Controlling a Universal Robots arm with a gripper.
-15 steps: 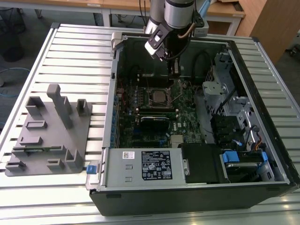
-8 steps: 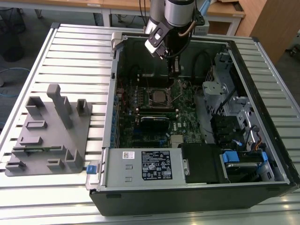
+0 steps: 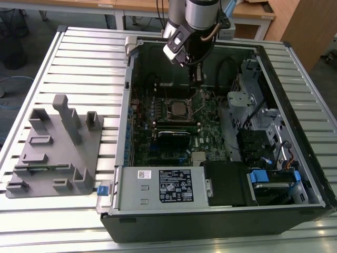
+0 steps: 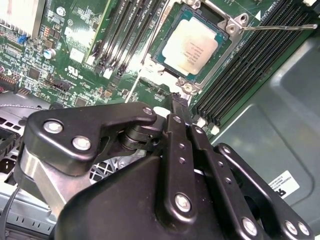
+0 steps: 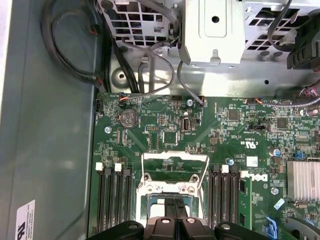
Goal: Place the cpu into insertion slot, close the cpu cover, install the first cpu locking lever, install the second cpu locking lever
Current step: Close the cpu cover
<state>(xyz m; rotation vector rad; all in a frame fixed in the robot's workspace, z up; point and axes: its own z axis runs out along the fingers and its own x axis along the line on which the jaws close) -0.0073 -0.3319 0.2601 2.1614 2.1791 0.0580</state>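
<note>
My gripper (image 4: 179, 102), shut and empty, hovers by the raised cpu cover (image 5: 175, 157); I'd push it down evenly over the seated cpu (image 4: 192, 47).

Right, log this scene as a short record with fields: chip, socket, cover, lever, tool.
cpu: lying in the insertion slot, silver top showing
cpu cover: appears raised off the slot, with the board visible through its window
locking lever: thin metal rod sticking out away from the slot
tool: shut, tip close to the slot's rim, nothing seen in it
setting: open computer case on a slatted table
</note>
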